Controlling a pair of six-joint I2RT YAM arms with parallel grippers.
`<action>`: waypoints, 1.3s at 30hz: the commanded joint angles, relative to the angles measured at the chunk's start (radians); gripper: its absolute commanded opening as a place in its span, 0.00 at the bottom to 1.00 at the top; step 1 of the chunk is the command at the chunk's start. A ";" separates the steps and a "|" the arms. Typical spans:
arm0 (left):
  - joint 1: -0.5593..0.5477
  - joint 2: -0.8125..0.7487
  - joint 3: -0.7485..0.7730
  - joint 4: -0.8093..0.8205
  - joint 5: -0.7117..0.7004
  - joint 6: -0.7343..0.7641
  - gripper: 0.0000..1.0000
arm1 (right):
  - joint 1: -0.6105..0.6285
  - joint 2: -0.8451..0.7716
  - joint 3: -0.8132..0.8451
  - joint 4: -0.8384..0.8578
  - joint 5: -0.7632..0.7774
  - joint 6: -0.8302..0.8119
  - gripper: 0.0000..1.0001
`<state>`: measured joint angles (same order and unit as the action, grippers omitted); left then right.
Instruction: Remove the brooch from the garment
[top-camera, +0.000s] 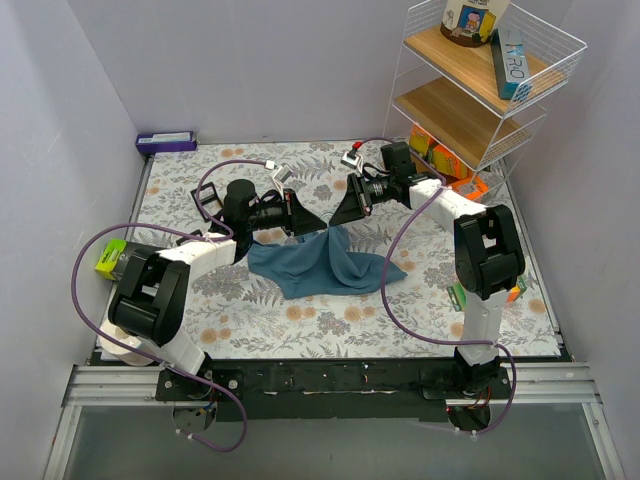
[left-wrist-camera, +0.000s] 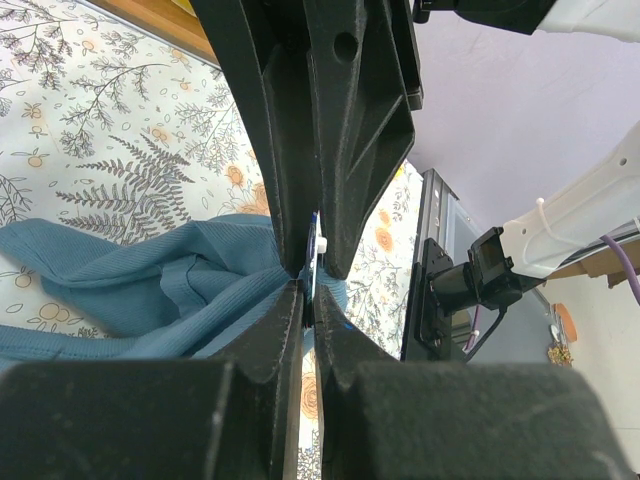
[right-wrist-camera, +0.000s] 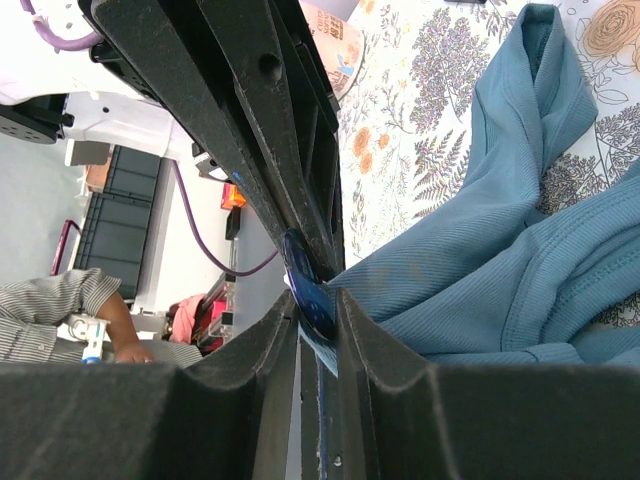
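Observation:
The garment (top-camera: 320, 265), a teal T-shirt, lies bunched mid-table with one fold pulled up between both grippers. My left gripper (top-camera: 300, 222) is shut on that raised fold (left-wrist-camera: 150, 270), its tips (left-wrist-camera: 310, 290) pinching the cloth edge. My right gripper (top-camera: 345, 208) faces it tip to tip. In the right wrist view its jaws (right-wrist-camera: 318, 300) are closed on the brooch (right-wrist-camera: 312, 290), a small round disc that looks dark blue and glossy from here, at the cloth's edge (right-wrist-camera: 500, 250). A tiny white bit of the brooch (left-wrist-camera: 322, 243) shows between the left gripper's fingers.
A wire shelf rack (top-camera: 480, 90) with boxes under it (top-camera: 440, 160) stands at the back right. A purple box (top-camera: 166, 141) lies at the back left, a green item (top-camera: 110, 258) by the left arm. The table carries a floral cover (top-camera: 300, 320).

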<state>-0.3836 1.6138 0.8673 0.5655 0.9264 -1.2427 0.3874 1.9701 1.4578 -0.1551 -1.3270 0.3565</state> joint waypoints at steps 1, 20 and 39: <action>0.003 -0.014 0.038 0.033 0.008 0.005 0.00 | -0.001 -0.004 -0.001 0.019 -0.005 -0.001 0.27; -0.055 -0.054 0.087 -0.108 0.069 0.282 0.00 | 0.019 0.029 0.070 -0.149 0.161 -0.083 0.17; -0.123 -0.042 0.111 -0.078 0.094 0.310 0.00 | 0.090 0.091 0.200 -0.298 0.407 -0.125 0.07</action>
<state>-0.4088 1.6138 0.9195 0.3801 0.8505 -0.9401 0.4206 2.0083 1.6161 -0.4900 -1.0565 0.2062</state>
